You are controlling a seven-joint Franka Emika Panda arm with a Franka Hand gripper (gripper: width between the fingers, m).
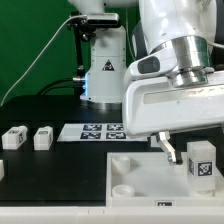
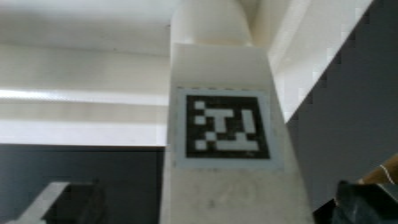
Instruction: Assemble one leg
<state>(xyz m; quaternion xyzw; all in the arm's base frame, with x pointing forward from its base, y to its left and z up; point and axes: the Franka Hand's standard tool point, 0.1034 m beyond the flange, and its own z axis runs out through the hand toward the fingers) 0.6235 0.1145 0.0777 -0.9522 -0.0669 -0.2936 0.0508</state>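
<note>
You're hovering the gripper (image 1: 185, 152) at the frame's lower right, straddling the upright leg (image 1: 200, 160) over the panel's (image 1: 135, 180) corner. The jaws are standing apart, not pinching it.

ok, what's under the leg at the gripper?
The white panel lies under the leg. The leg's own bottom end covers the spot below it, and it rests on the panel.

The leg (image 1: 202, 165) looks smooth, matt white plastic.
</note>
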